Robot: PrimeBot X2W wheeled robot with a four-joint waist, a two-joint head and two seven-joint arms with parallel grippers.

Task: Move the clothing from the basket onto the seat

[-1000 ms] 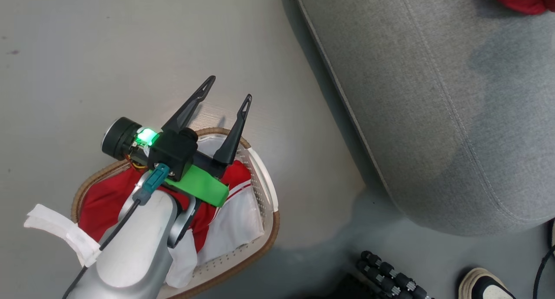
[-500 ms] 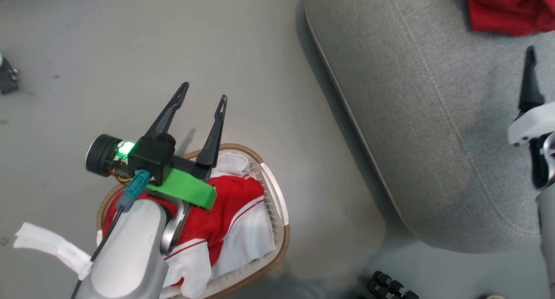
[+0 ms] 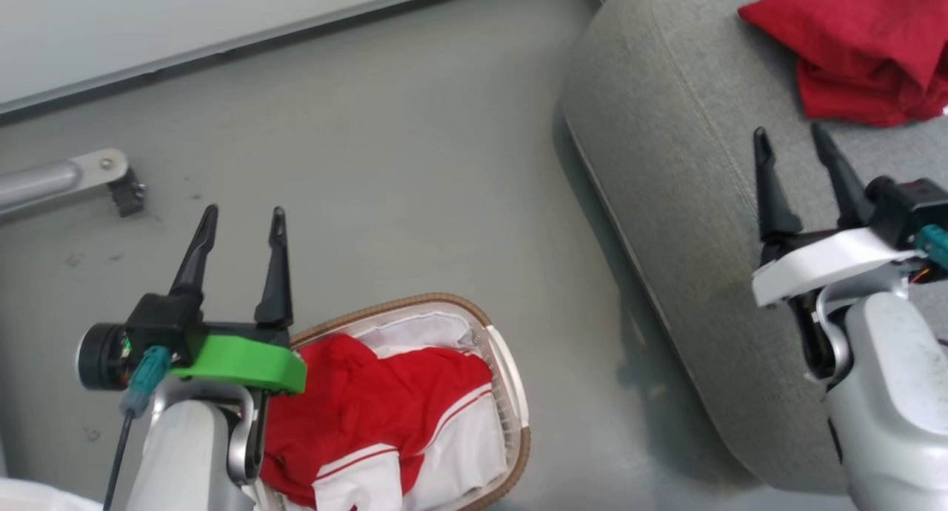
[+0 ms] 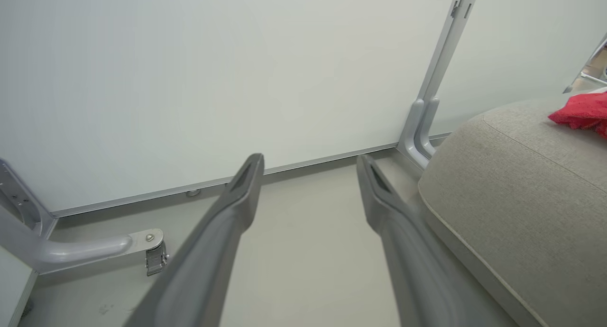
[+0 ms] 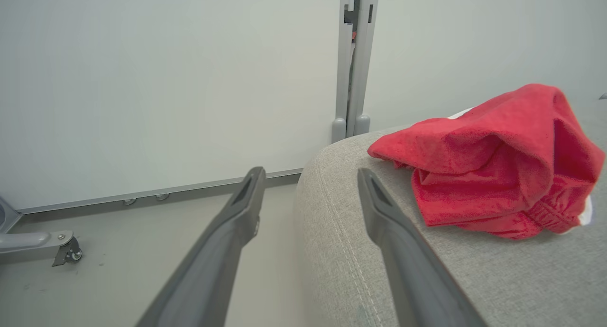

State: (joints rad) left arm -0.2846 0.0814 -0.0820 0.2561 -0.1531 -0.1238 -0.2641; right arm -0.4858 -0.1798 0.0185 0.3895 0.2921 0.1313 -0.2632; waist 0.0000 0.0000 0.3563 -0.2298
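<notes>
Here, red clothing (image 3: 852,52) on grey seat (image 3: 666,170)

Two red garments: the clothing (image 3: 385,411) and a red heap (image 3: 863,52). One basket (image 3: 515,400), one seat (image 3: 666,141). Two tools: the left tool (image 3: 244,222) and the right tool (image 3: 789,133).

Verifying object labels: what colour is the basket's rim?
The rim is brown, woven-look, around the white perforated basket; best seen in the head view.
</notes>
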